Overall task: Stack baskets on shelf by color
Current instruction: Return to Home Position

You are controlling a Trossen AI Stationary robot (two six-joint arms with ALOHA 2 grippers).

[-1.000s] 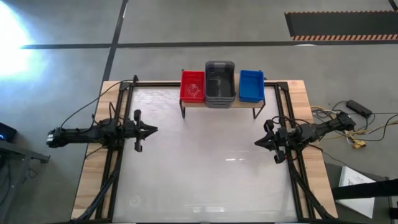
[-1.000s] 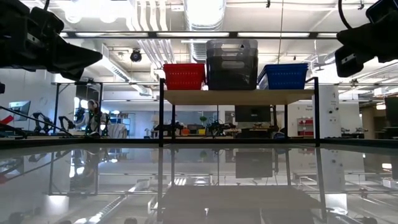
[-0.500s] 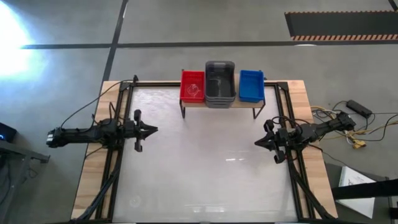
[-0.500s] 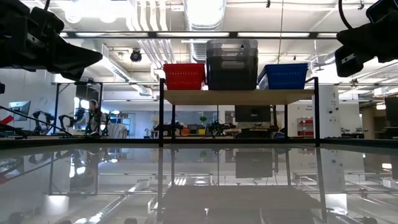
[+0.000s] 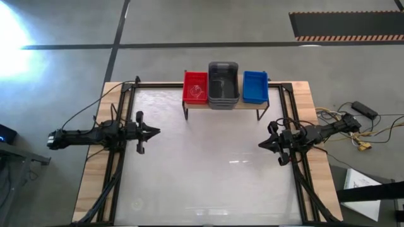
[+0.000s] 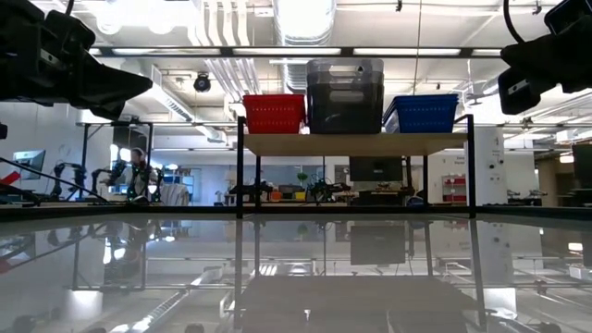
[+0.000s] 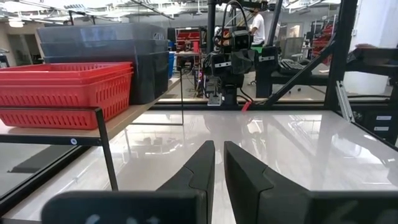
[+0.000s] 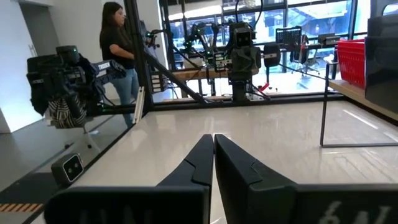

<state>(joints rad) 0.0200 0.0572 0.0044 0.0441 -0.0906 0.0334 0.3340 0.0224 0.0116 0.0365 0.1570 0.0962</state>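
Baskets on shelf, far edge; left end effector, right end effector seemingly clenched, sidelined.

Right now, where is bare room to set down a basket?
The white tabletop between left gripper and right gripper, before the shelf, is bare. The shelf is crowded with red baskets, grey baskets and blue baskets.

Table: we see a glossy white tabletop with a light wood border, mirroring the room.
Ground: we see a grey concrete floor crossed by dark lines.
Far corner: we find a dark mat with a striped edge, well apart from the table.
Right side: we see loose cables beside the table.
Background: we see a person in a dark top standing beyond the table.
Overhead: we see pale ducts.
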